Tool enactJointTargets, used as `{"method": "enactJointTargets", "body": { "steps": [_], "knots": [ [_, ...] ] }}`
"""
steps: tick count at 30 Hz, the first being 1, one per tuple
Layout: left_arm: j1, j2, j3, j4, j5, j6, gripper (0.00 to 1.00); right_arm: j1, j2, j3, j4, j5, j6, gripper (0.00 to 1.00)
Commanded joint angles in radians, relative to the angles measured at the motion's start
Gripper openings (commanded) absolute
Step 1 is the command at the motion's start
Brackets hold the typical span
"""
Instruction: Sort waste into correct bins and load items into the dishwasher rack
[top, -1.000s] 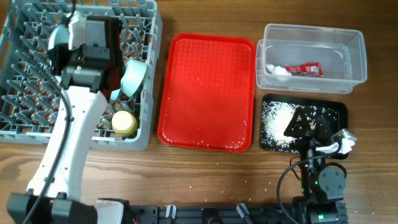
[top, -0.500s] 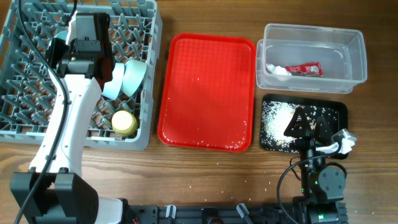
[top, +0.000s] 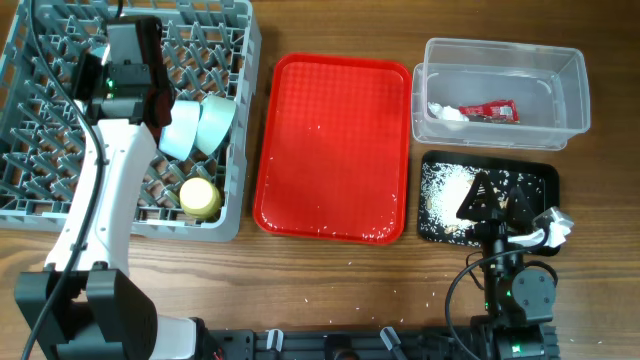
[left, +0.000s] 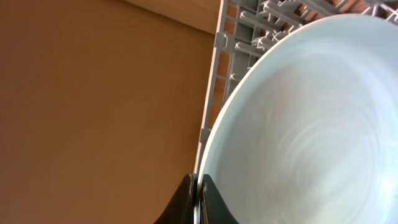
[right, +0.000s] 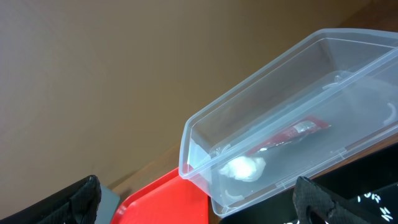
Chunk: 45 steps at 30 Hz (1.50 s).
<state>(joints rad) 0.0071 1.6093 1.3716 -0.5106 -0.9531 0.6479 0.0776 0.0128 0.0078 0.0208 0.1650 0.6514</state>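
Note:
My left gripper (top: 155, 105) is over the grey dishwasher rack (top: 50, 150), shut on the rim of a pale-blue plate (top: 178, 131). In the left wrist view, the jaws (left: 199, 199) pinch that rim and the plate (left: 298, 124) fills the right half of the frame. Two pale-blue bowls lean beside it, and the yellow cup (top: 200, 197) sits in the rack. The clear tub (top: 570, 70) holds the red wrapper (top: 492, 110) and white scrap (top: 445, 112). The black tray (top: 540, 180) holds the crumbs (top: 445, 190). My right gripper (top: 497, 192) rests open above it. Spoon and fork are hidden.
The flat red tray (top: 335, 150) lies between the rack and the bins, with a few specks on it. Loose crumbs (top: 350, 290) dot the wooden table near its front edge. The right wrist view shows the tub (right: 280, 137) and the red tray's corner (right: 161, 199).
My left arm has shifted left and toward the back over the rack. A bowl in the rack has come out from under it and now shows beside the other bowl. The right arm has not moved.

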Motion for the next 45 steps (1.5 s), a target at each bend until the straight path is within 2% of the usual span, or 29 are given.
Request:
{"method": "enactJointTargets", "body": {
  "steps": [1,9,13,15,17,18,19,20,22,23,26,28,32,35,38,40,45],
  "knots": [
    [0.017,0.009,-0.007,0.013,0.041,0.109,0.04,-0.004,-0.008,-0.003,0.004,-0.004,0.006,1.0],
    [0.051,0.05,-0.009,0.026,0.09,0.115,0.04,-0.004,-0.008,-0.003,0.004,-0.004,0.006,1.0],
    [0.041,0.044,-0.009,0.103,0.088,0.115,0.06,-0.004,-0.008,-0.003,0.004,-0.004,0.006,1.0],
    [0.024,0.032,-0.008,0.132,0.085,0.114,0.16,-0.004,-0.008,-0.003,0.004,-0.004,0.006,1.0],
    [0.002,0.016,-0.008,0.16,0.085,0.103,0.34,-0.004,-0.008,-0.003,0.004,-0.004,0.007,1.0],
    [-0.011,0.009,-0.008,0.167,0.089,0.104,0.56,-0.004,-0.008,-0.003,0.004,-0.004,0.006,1.0],
    [-0.024,0.006,-0.008,0.166,0.094,0.103,0.69,-0.004,-0.008,-0.003,0.004,-0.004,0.006,1.0],
    [-0.039,0.006,-0.009,0.158,0.093,0.103,0.75,-0.004,-0.008,-0.003,0.004,-0.004,0.006,1.0],
    [-0.061,0.006,-0.009,0.127,0.087,0.096,0.8,-0.004,-0.008,-0.003,0.004,-0.004,0.006,1.0],
    [-0.075,0.004,-0.009,0.129,0.056,0.066,0.81,-0.004,-0.008,-0.003,0.004,-0.004,0.007,1.0],
    [-0.134,-0.022,-0.008,0.171,-0.113,-0.168,0.98,-0.004,-0.008,-0.003,0.004,-0.004,0.006,1.0],
    [-0.187,-0.083,-0.008,0.139,-0.126,-0.327,1.0,-0.004,-0.008,-0.003,0.004,-0.004,0.006,1.0],
    [-0.339,-0.272,-0.008,-0.004,-0.098,-0.547,1.0,-0.004,-0.008,-0.003,0.004,-0.004,0.006,1.0],
    [-0.482,-0.445,-0.008,-0.248,0.066,-0.753,1.0,-0.004,-0.008,-0.003,0.004,-0.004,0.007,1.0],
    [-0.551,-0.554,-0.008,-0.438,0.218,-0.925,1.0,-0.004,-0.008,-0.003,0.004,-0.004,0.006,1.0],
    [-0.577,-0.613,-0.008,-0.498,0.357,-0.951,1.0,-0.004,-0.008,-0.003,0.004,-0.004,0.006,1.0],
    [-0.586,-0.671,-0.008,-0.504,0.604,-0.951,1.0,-0.004,-0.008,-0.003,0.004,-0.004,0.006,1.0]
  ]
}}
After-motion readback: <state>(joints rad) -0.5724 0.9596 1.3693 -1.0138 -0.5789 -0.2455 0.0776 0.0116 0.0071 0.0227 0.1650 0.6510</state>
